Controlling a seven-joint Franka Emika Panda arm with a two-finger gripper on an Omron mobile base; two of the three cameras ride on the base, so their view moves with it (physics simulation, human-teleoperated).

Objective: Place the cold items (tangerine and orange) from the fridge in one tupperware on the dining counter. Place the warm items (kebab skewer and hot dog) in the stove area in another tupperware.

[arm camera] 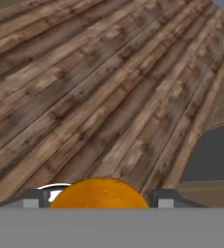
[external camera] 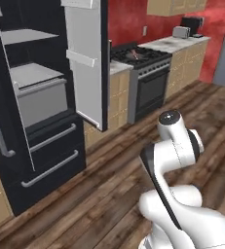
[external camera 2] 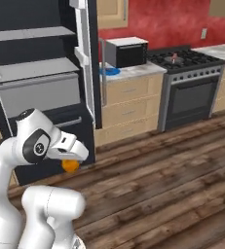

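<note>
Hand view: round orange citrus fruit [arm camera: 99,193] sits pinched between your gripper [arm camera: 99,199] fingertips, carried low over the brown plank floor [arm camera: 84,97]. Tupperware isn't visible; you'll have to drive.

Matt, dimpled orange fruit [arm camera: 100,193]; worn, grainy wood-plank floor [arm camera: 108,97].

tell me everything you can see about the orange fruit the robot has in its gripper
The orange fruit is round, smooth and evenly bright orange, with no stem or leaf visible; whether it is the tangerine or the orange cannot be told. It sits between the two dark finger tips of the gripper, which is closed on its sides, so it is held above the wooden floor. In the right base view it peeks out beneath the white hand, in front of the open fridge. Its upper part is hidden.
</note>
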